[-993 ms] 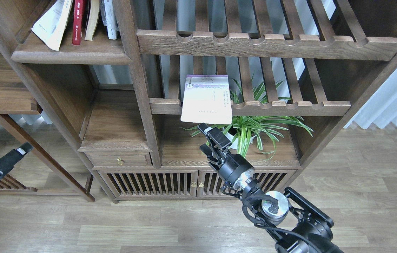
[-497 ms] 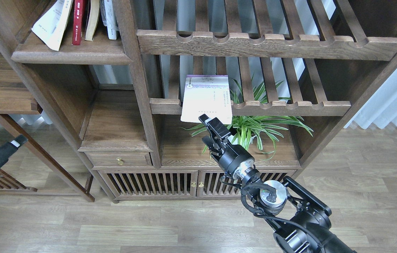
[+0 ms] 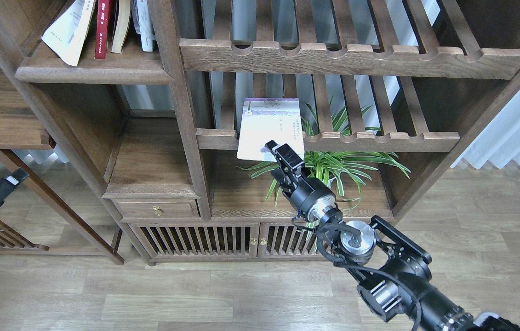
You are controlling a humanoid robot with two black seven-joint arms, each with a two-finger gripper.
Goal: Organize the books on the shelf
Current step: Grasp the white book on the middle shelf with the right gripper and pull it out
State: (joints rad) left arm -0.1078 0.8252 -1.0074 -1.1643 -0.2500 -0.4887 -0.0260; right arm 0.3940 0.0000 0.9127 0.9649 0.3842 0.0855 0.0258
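— Position of the pale lavender-white paperback (image 3: 270, 126)?
— Lying flat on the lower slatted rack (image 3: 379, 138), front edge hanging past the scalloped rail, above the spider plant (image 3: 333, 168).
— Right hand (image 3: 280, 154)?
— Raised in front of the book's overhanging lower edge, upper finger (image 3: 282, 151) overlapping the cover. Fingers wide open, not clamped on the book; cannot tell whether touching it.
— Left hand (image 3: 9, 179)?
— Low at the far left edge, well apart from the bookcase's contents. Seen end-on and dark; open or closed, cannot tell.
— Other books?
— Up on the solid shelf (image 3: 94, 69) at top left: a white paperback (image 3: 69, 30) leaning, a dark red book (image 3: 102, 27) upright beside it, then more spines.
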